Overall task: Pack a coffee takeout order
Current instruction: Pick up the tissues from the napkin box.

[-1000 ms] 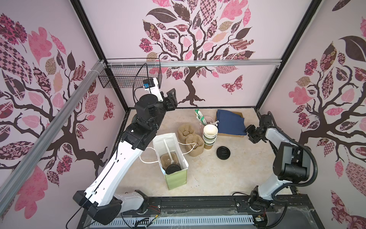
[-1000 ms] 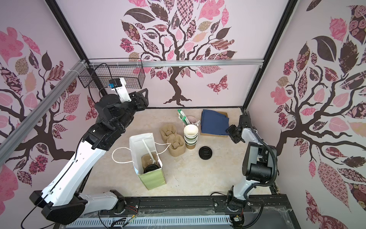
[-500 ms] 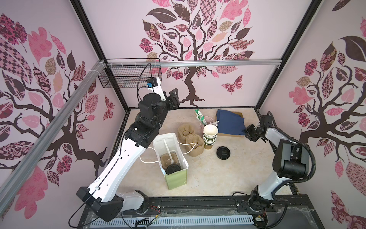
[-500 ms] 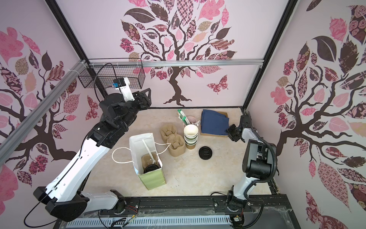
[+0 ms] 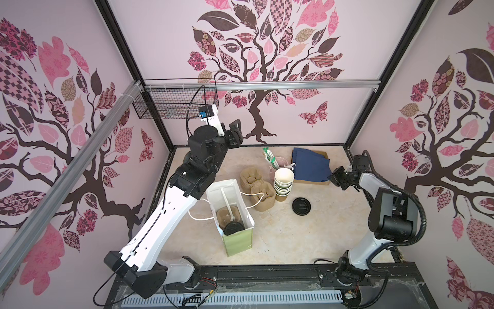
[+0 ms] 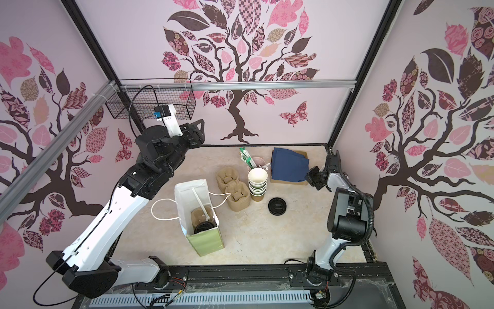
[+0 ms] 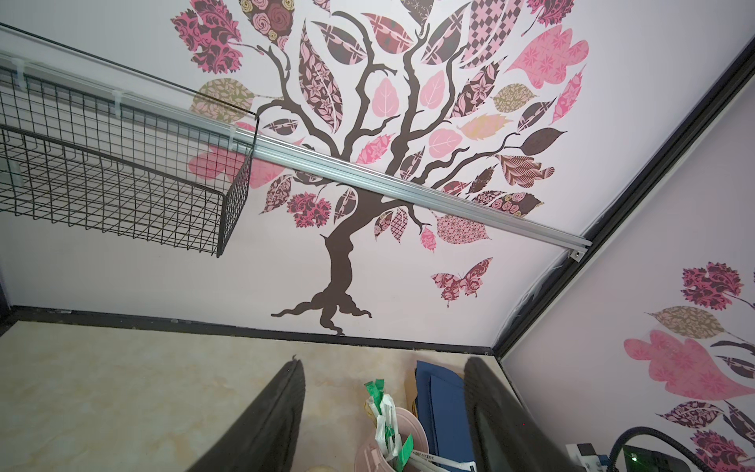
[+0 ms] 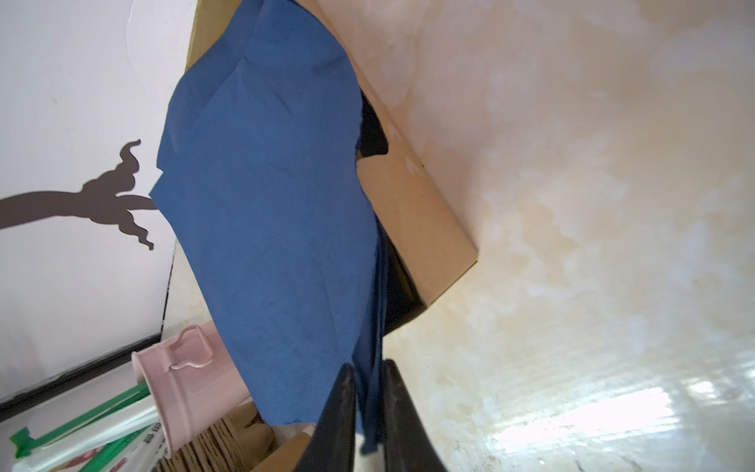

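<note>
The pale green paper bag [image 5: 239, 242] [image 6: 207, 242] stands open near the table's front. Inside it sits a tan carrier [image 5: 223, 214] holding a cup, of which only the black lid [image 5: 234, 228] shows. The navy napkin [image 5: 310, 166] [image 6: 290, 167] [image 8: 278, 204] lies over a cardboard box at the back right. My right gripper [image 5: 334, 177] [image 6: 311, 176] [image 8: 367, 376] is at the napkin's right edge, shut on a fold of it. High at the back left, my left gripper [image 5: 236, 132] [image 6: 199, 131] [image 7: 386, 363] is open with nothing in it.
A stack of lidless cups [image 5: 284, 184] and spare carriers [image 5: 256, 187] stand behind the bag. A loose black lid [image 5: 301, 206] lies right of them. A pink cup with green-tipped sticks [image 5: 278, 163] stands at the back. A wire basket [image 5: 173, 104] hangs at the back left.
My right gripper has closed onto the napkin's edge. The left arm has barely moved, its gripper still open.
</note>
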`<state>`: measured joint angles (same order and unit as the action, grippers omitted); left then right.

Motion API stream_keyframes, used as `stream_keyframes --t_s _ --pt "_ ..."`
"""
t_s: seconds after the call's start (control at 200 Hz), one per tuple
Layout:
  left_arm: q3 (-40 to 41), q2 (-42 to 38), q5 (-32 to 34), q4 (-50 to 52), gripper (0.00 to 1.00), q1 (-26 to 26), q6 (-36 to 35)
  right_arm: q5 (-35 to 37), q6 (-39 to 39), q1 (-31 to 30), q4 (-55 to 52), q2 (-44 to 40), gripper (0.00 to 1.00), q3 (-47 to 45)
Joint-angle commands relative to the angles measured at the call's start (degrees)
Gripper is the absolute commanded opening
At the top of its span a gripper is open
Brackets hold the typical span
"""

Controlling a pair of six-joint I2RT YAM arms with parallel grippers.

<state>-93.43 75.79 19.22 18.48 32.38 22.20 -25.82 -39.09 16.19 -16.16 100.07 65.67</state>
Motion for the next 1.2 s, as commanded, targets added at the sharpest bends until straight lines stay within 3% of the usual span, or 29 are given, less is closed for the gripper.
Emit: stream_keyframes --t_s 0.0,0.405,0.87,1.196 --pt "-1.76 0.38 -0.06 -1.75 0.65 -0.19 -0.93 -0.63 -0.07 0.51 -0.18 1.36 0.13 1.27" --pt "-2.09 0.15 0.35 -1.44 0.64 -0.13 -0.96 -1.33 0.28 0.51 -1.59 0.31 0.00 2.67" --pt "-4.28 1.36 -1.03 0.33 0.64 -0.19 -2.83 -4.21 -2.78 0.52 -2.38 -4.83 0.00 10.12" --pt "-6.75 3.30 -2.01 0.74 0.62 0.90 -8.62 -6.16 -5.87 0.51 -4.78 -9.28 0.00 20.13"
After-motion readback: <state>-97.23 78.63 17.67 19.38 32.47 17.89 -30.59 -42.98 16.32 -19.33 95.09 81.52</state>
